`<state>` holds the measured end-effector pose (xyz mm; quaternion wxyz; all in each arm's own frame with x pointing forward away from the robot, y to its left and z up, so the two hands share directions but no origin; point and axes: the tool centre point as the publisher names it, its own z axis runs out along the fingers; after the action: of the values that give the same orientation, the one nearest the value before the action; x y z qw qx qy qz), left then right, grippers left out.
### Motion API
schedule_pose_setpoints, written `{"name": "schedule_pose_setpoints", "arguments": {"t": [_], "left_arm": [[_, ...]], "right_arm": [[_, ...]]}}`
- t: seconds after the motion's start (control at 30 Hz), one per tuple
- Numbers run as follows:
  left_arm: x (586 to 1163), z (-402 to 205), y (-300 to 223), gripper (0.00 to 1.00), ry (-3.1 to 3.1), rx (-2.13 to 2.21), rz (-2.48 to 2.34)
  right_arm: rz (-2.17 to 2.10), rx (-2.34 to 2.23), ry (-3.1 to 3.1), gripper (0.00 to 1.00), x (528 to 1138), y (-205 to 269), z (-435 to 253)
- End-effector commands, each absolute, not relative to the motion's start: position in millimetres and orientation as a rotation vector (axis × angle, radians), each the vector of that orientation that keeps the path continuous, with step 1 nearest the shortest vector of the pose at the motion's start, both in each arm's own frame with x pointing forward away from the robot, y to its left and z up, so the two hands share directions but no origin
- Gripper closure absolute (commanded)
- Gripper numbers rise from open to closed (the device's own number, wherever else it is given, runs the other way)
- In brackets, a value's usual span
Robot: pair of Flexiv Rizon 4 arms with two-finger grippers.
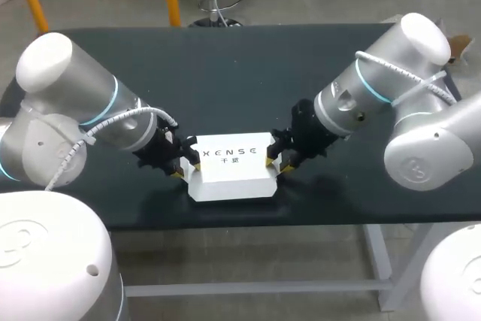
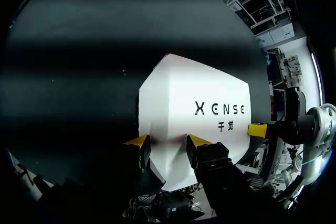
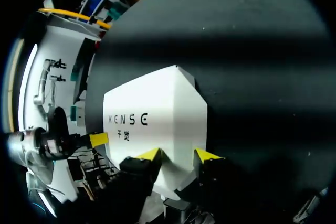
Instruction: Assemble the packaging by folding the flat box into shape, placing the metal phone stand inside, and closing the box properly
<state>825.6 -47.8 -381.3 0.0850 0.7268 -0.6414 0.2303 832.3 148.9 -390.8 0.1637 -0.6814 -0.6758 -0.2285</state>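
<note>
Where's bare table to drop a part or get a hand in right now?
Free: the wide far half of the table, from behind the box out to the far edge. Crowded: both box ends, where the left gripper and right gripper sit. Only a narrow strip lies between the box and the near table edge.

light: overhead, moderate | shadows: soft beside box point(image 1: 229, 174) | wrist views: dark bands across table point(image 2: 79, 51)
</note>
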Motion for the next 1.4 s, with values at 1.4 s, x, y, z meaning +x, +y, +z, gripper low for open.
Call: {"name": "schedule_pose_setpoints", "arguments": {"t": [1.4], "left_arm": [[825.9,-388.6,-57.6,0.53,-1.930,1.815,0.936]], "right_arm": [[-0.866,-1.807,-1.882,0.57,829.8,162.9,-400.4]]}}
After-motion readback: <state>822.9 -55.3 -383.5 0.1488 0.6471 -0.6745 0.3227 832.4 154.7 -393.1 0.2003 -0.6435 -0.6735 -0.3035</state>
